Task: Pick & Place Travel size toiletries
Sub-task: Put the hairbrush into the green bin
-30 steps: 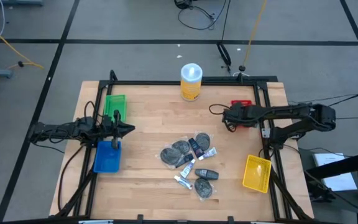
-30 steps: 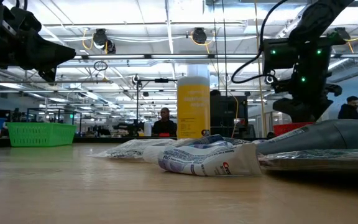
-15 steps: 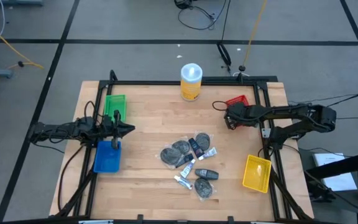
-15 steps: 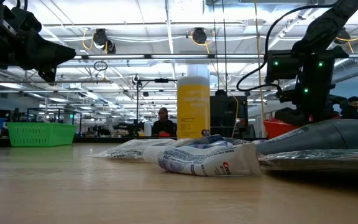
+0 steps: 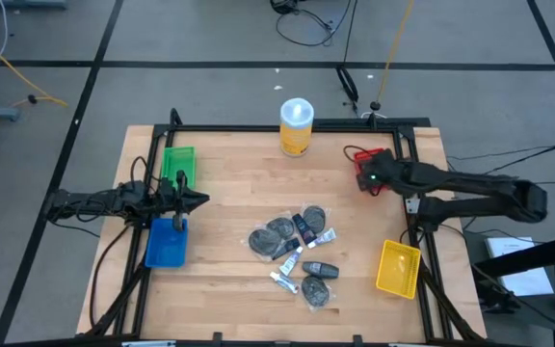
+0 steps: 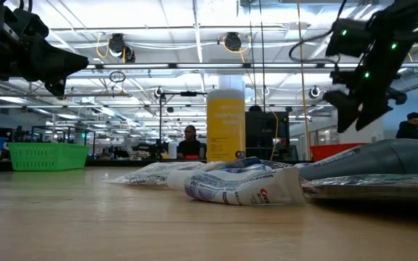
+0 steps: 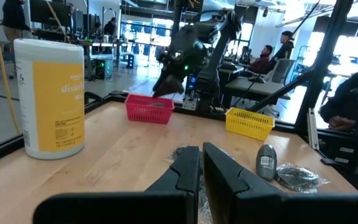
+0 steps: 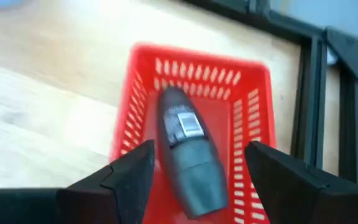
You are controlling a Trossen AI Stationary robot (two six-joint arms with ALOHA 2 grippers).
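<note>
The travel size toiletries (image 5: 295, 253) lie in a loose pile on the middle of the table: round dark grey packets, small black bottles and thin white tubes. One more dark grey bottle (image 8: 188, 155) lies inside the red bin (image 8: 247, 87). My right gripper (image 8: 201, 155) hangs above that bin at the table's far right (image 5: 362, 177). It is open, with a finger on each side of the bottle and clear of it. My left gripper (image 5: 203, 200) waits shut above the table's left side, between the green and blue bins.
A tall yellow canister (image 5: 296, 125) with a white lid stands at the far edge. A green bin (image 5: 178, 164) and a blue bin (image 5: 167, 241) sit on the left, and a yellow bin (image 5: 398, 267) on the near right. A black frame borders the table. People sit in the room beyond.
My right gripper has risen, and its arm has swung out to the right. The red bin, partly covered by the gripper a second ago, now shows more fully. The pile and my left arm have stayed still.
</note>
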